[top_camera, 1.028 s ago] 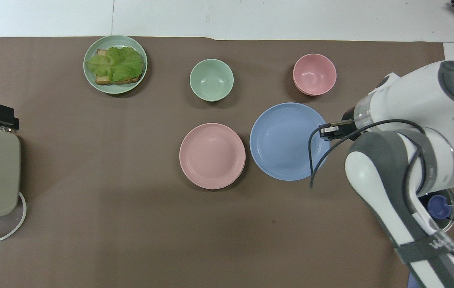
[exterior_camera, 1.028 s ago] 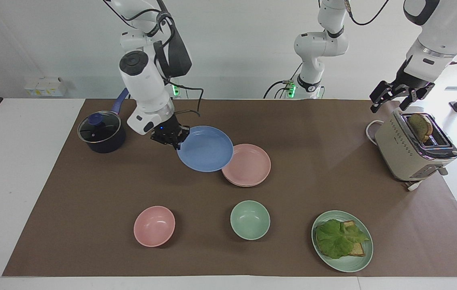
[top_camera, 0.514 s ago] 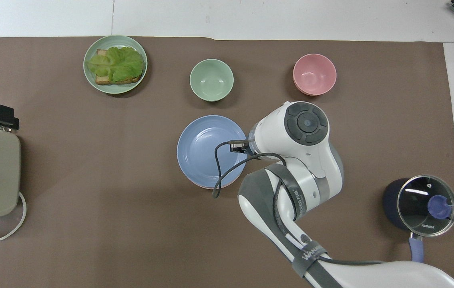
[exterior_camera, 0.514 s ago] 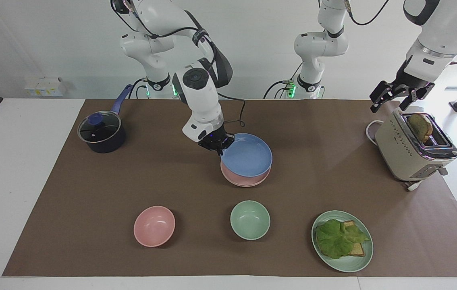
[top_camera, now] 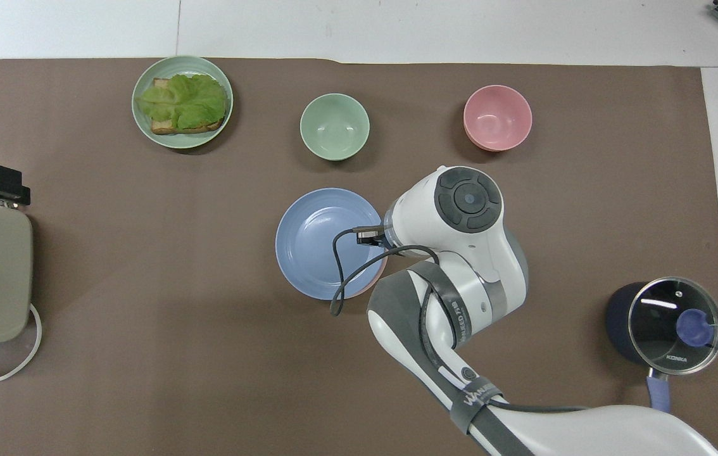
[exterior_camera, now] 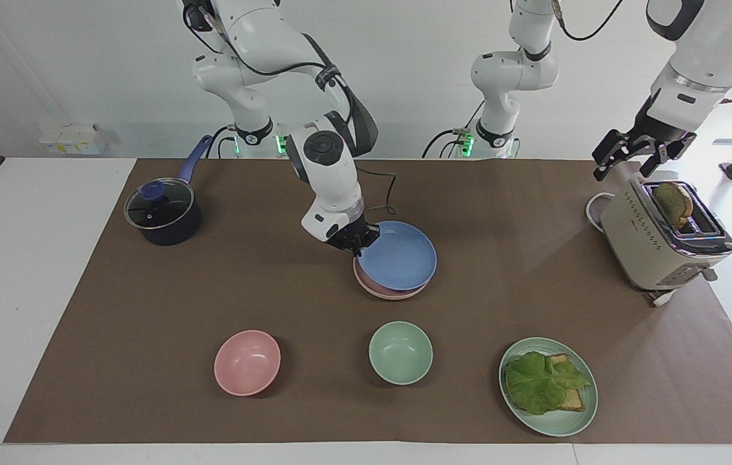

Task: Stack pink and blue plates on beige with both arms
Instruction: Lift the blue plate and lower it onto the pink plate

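Pinching the blue plate's (exterior_camera: 398, 256) rim, your right gripper (exterior_camera: 354, 242) holds it at frame centre, just above the pink plate (exterior_camera: 379, 289) and beige plate beneath. Only release remains. Your left gripper (exterior_camera: 624, 158) waits spread-fingered, upper right, above the toaster (exterior_camera: 656, 242).

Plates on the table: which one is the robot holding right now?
The blue plate, pinched at its rim by the right gripper over the pink plate. The green plate with lettuce and toast lies untouched, farther from the robots.
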You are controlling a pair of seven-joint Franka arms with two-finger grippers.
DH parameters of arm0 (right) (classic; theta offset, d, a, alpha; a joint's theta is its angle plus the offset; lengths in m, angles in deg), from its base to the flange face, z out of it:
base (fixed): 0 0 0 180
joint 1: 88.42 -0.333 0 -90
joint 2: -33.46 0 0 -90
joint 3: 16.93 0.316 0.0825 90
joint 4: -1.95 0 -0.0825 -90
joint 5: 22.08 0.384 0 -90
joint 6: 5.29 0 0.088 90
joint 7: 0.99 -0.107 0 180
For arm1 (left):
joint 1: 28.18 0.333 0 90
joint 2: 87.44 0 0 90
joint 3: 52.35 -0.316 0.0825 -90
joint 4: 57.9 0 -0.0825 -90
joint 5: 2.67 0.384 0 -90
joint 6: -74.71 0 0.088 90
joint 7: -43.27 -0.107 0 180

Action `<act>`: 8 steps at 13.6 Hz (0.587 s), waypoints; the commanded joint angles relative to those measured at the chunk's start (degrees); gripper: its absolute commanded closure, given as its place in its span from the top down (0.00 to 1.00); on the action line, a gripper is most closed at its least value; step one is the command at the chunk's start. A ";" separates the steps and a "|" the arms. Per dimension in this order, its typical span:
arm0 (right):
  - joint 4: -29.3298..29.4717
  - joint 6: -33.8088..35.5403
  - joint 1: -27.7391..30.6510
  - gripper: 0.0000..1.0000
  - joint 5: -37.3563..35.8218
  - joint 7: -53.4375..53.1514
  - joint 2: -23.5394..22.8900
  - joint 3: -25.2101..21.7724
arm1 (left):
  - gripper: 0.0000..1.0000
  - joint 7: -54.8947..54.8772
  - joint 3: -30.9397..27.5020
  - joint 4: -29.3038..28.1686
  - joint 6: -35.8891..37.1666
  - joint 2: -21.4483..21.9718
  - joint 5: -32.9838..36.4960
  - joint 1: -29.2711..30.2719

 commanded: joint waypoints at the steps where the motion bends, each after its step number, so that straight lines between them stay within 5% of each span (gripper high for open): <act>1: -2.02 -1.16 1.49 0.02 1.16 1.95 0.99 0.25 | 1.00 -0.28 0.33 -0.16 0.77 0.50 0.59 0.49; 2: -2.02 -1.24 1.49 0.24 1.16 1.95 0.91 0.25 | 1.00 -0.28 0.33 -0.16 0.77 0.50 0.59 0.49; 3: -1.93 -1.24 1.49 0.68 1.16 1.86 0.91 0.25 | 1.00 -0.37 0.33 -0.16 0.77 0.50 0.59 0.49; 4: -1.32 -1.16 1.41 1.00 0.64 1.77 0.82 0.25 | 1.00 -0.28 0.33 -0.16 0.86 0.50 0.59 0.49; 8: 3.07 1.12 4.73 1.00 -8.22 2.12 3.44 -0.45 | 1.00 -0.28 0.33 -0.16 0.77 0.50 0.59 0.49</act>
